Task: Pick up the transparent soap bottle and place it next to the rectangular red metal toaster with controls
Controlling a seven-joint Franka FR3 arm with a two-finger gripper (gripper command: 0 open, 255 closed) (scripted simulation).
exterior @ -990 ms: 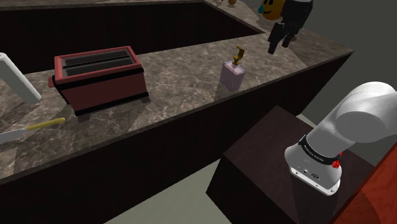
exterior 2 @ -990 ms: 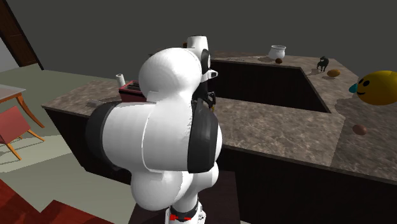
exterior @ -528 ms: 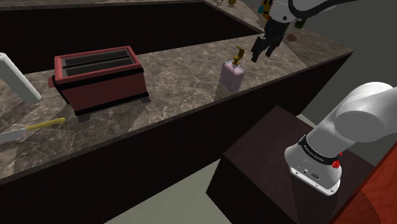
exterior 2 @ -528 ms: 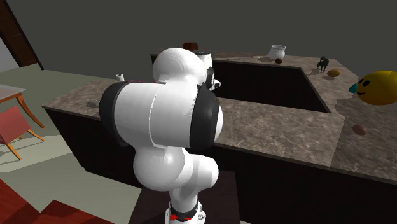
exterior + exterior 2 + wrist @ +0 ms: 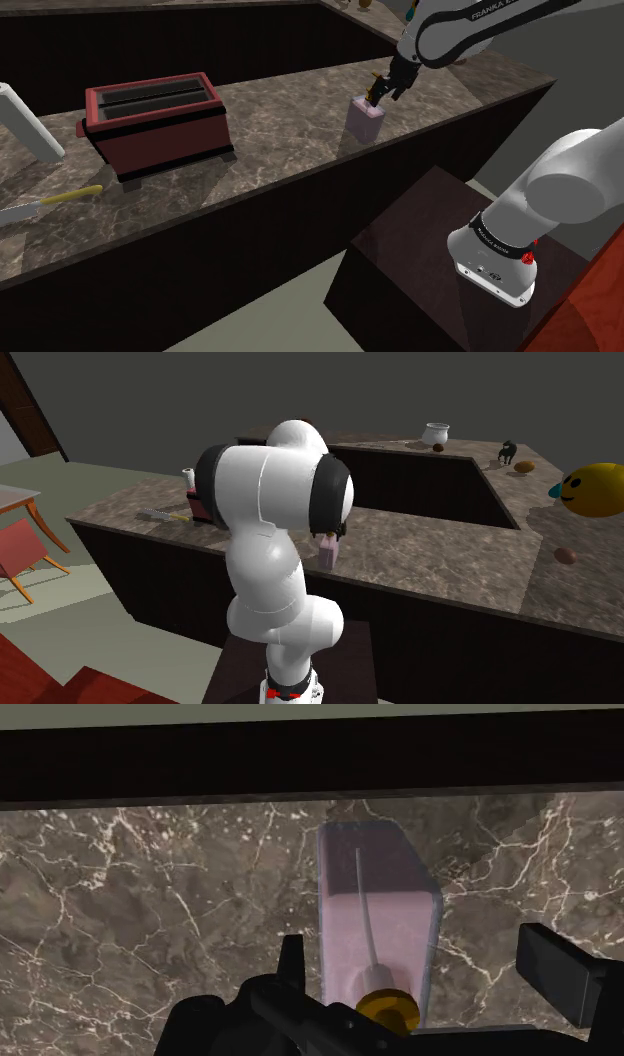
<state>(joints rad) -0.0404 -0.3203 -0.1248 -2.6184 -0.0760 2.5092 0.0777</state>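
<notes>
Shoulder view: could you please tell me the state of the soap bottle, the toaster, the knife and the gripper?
soap bottle: upright on the counter, between the fingers but not clasped.
toaster: standing on its feet, untouched.
knife: lying flat on the counter.
gripper: open, astride the bottle's pump.

Colours for you to check:
- Soap bottle [image 5: 378,919]: pale pink, see-through, white tube inside, gold pump cap.
- Toaster [image 5: 155,122]: red, black slots and feet.
- Counter [image 5: 290,120]: brown stone, thin white veins. Front near-black.
- Gripper [image 5: 378,96]: all black.
- Arm [image 5: 270,532]: white, dark joints.
- Knife [image 5: 50,200], at shoulder view's left: yellow handle, grey blade.
- Smiley ball [image 5: 595,489], at second exterior view's right: yellow, blue tear.
- Pot [image 5: 435,433], far side: white.
- Chair [image 5: 25,552]: red.
- Floor [image 5: 290,310]: pale grey-green.
</notes>
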